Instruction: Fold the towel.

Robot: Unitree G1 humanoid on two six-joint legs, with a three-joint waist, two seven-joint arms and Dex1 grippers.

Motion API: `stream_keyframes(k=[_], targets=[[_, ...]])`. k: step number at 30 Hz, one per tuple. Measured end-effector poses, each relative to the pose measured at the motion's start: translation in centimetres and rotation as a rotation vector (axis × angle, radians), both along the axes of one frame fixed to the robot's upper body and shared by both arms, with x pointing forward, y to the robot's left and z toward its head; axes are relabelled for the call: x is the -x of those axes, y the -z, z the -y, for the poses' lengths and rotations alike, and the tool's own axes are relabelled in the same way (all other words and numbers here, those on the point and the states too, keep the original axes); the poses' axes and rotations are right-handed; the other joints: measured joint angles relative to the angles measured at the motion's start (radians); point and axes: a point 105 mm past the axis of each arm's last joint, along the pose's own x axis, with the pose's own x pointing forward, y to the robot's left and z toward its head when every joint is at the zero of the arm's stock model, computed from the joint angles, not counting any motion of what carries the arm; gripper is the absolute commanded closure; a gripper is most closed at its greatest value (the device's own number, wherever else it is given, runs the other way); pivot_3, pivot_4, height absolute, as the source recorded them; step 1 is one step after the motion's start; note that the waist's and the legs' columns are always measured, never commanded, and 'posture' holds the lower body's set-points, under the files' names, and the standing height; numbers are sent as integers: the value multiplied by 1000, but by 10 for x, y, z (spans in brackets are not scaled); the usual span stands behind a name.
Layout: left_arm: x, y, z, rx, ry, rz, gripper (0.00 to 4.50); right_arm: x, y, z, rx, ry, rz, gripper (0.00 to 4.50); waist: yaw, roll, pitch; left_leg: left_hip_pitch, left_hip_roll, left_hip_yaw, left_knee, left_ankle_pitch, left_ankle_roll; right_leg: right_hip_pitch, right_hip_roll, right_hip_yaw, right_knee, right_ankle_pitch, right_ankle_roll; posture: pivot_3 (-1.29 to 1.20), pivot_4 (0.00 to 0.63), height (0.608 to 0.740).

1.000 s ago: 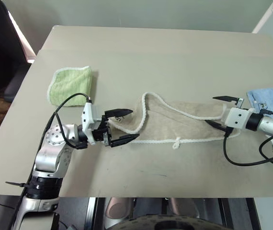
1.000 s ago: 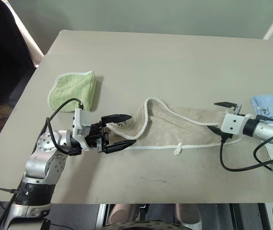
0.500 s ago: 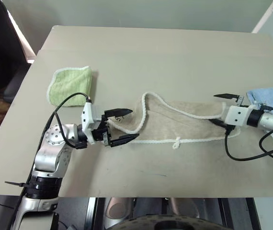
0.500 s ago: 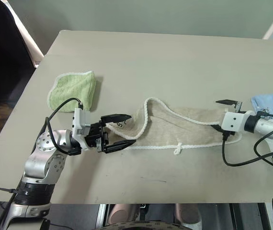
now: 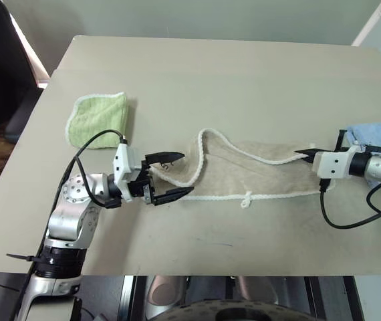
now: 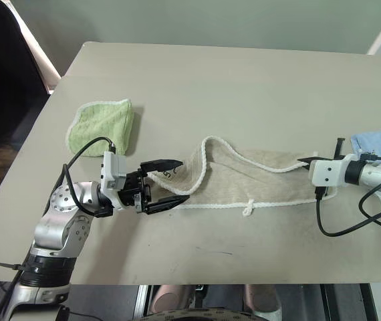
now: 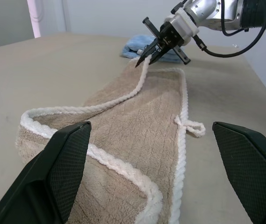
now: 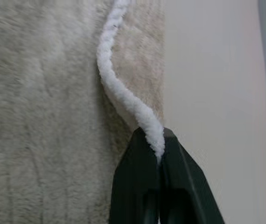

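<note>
The towel [image 5: 257, 170] is a long beige cloth with white corded edging, lying crumpled across the middle of the table, with a small white loop [image 5: 246, 198] on its near edge. My right gripper [image 5: 306, 156] is shut on the corded edge at the towel's right end; the right wrist view shows the white cord [image 8: 123, 95] pinched between the two black fingers [image 8: 135, 186]. My left gripper [image 5: 176, 175] stands open at the towel's left end, one finger over the cloth and one along its near edge, and the left wrist view shows both fingers [image 7: 63, 163] spread around the towel [image 7: 137, 135].
A folded light green cloth [image 5: 98, 118] lies at the table's left. A light blue cloth [image 5: 377, 137] lies at the right edge, just behind my right wrist. The table's near edge [image 5: 190, 271] runs below both arms.
My right gripper has gone from open to shut on the towel's corded edge at its right end, with its wrist tipped down. The left arm has kept still.
</note>
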Motion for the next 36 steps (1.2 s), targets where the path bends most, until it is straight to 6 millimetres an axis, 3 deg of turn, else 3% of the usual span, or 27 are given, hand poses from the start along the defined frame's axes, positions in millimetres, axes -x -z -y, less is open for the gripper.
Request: stream_keyframes(k=[7,12,21,25,31,36], targets=[[-19,-10,-5,5,-112,158,0,0,-17,-9,-38,-4,-10,4474,0,0,0,0,0,0,0,1,0,0,0,0,0,0,0,0,150,728],[-20,-12,-4,-2,-110,193,0,-8,-40,-10,-181,148,-81,4474,-1,0,0,-1,0,0,-1,4,2,0,0,0,-2,0,0,0,150,728],[-4,2,1,-49,-8,173,0,-19,-89,-12,-346,311,-94,4474,-1,0,0,-1,0,0,-3,7,3,-1,0,0,-4,0,-1,0,150,728],[3,9,-3,-81,26,172,0,-20,-90,-10,-361,345,-114,4474,1,0,0,-2,0,-1,-5,8,4,-3,0,-1,-4,-1,-1,0,150,728],[2,25,-13,-142,8,198,0,-27,-119,-17,-400,347,-51,4474,0,0,0,-1,0,-1,-10,9,7,-5,0,0,-3,0,-2,0,150,728],[0,34,-13,-176,-1,209,0,-28,-120,-17,-410,358,-60,4474,3,0,0,-2,0,0,-14,11,8,-6,0,-1,-4,-1,-2,0,150,728]])
